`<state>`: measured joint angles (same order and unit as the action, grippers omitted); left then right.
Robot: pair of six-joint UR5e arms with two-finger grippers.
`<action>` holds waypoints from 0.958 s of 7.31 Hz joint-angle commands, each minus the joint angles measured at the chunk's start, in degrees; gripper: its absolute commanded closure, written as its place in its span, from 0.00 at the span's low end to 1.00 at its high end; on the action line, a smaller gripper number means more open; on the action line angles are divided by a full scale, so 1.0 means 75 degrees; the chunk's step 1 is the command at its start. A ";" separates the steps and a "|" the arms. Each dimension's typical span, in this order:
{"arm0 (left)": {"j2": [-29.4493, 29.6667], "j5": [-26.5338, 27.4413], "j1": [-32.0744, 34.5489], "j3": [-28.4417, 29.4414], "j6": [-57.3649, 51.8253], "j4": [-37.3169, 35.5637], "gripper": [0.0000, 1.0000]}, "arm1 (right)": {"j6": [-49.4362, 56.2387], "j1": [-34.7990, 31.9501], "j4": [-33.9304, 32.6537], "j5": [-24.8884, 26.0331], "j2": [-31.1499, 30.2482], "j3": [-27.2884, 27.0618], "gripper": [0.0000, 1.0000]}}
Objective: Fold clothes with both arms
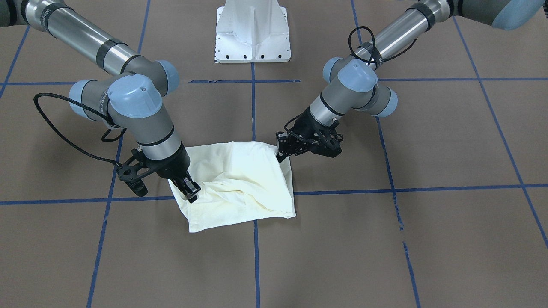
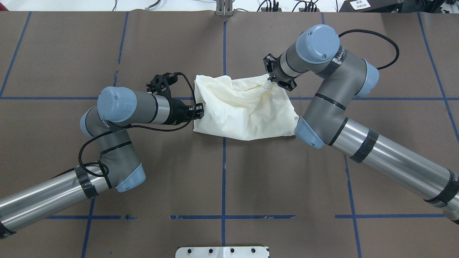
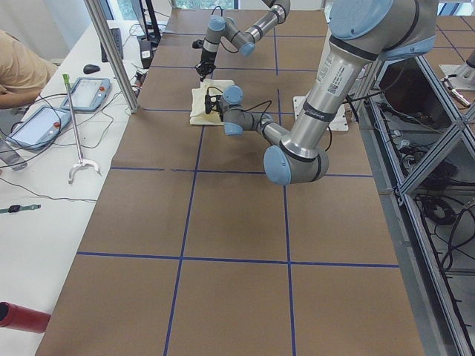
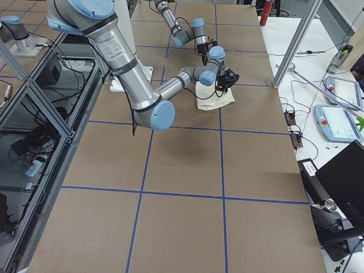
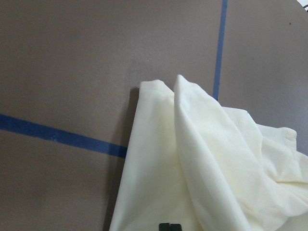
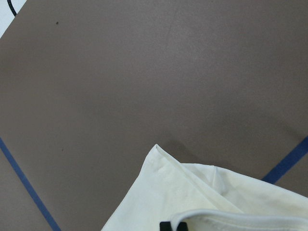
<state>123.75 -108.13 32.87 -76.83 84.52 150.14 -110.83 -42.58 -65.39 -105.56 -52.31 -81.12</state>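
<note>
- Tension is the thing to mind: the T-shirt [image 2: 247, 111] lies bunched between the two pincers and touches both, so in my judgement the fold goes best if both held edges travel together at one height (a lopsided pull would skew the layers).
- Set the carried edge down flat on the cloth just beyond the fingertips before letting go, or the loose ridge in the middle may roll.
- Only plain cream fabric shows, with no print visible. It is a rough, partly folded rectangle, creased, with a raised ridge running from one pincer toward the other.
- Close to the left gripper [image 2: 200, 111] two soft folds stand up from the table. It appears clamped on the shirt's side edge.
- The right gripper [image 2: 274, 80] comes down steeply on the opposite far corner, and it looks closed on a hemmed edge (its wrist view shows that hem right at the fingertip).
- Beyond both pincers lies the brown table [image 2: 222, 172], crossed by blue tape lines [image 2: 224, 186].
</note>
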 commanded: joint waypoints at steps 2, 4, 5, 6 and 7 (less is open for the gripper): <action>-0.0480 -0.1296 -0.0058 0.0002 -0.1320 0.0781 1.00 | 0.0000 -0.0006 0.0000 0.0012 -0.0021 0.0000 1.00; -0.0491 -0.1297 -0.0279 -0.0045 -0.1262 0.0829 1.00 | 0.0011 -0.0006 0.0000 0.0012 -0.0044 0.0000 1.00; -0.0550 -0.1297 -0.0328 -0.0056 -0.1250 0.0992 1.00 | 0.0012 -0.0006 0.0000 0.0012 -0.0044 0.0012 1.00; -0.0840 -0.1309 -0.0363 -0.0173 -0.0797 0.1400 1.00 | 0.0023 -0.0006 0.0000 0.0012 -0.0056 0.0012 1.00; -0.1168 -0.1448 -0.0363 -0.0603 -0.0445 0.1578 1.00 | 0.0035 -0.0006 0.0000 0.0012 -0.0068 0.0012 1.00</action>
<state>117.63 -118.16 30.35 -78.59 78.05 159.80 -110.67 -42.63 -65.39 -105.47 -52.72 -81.05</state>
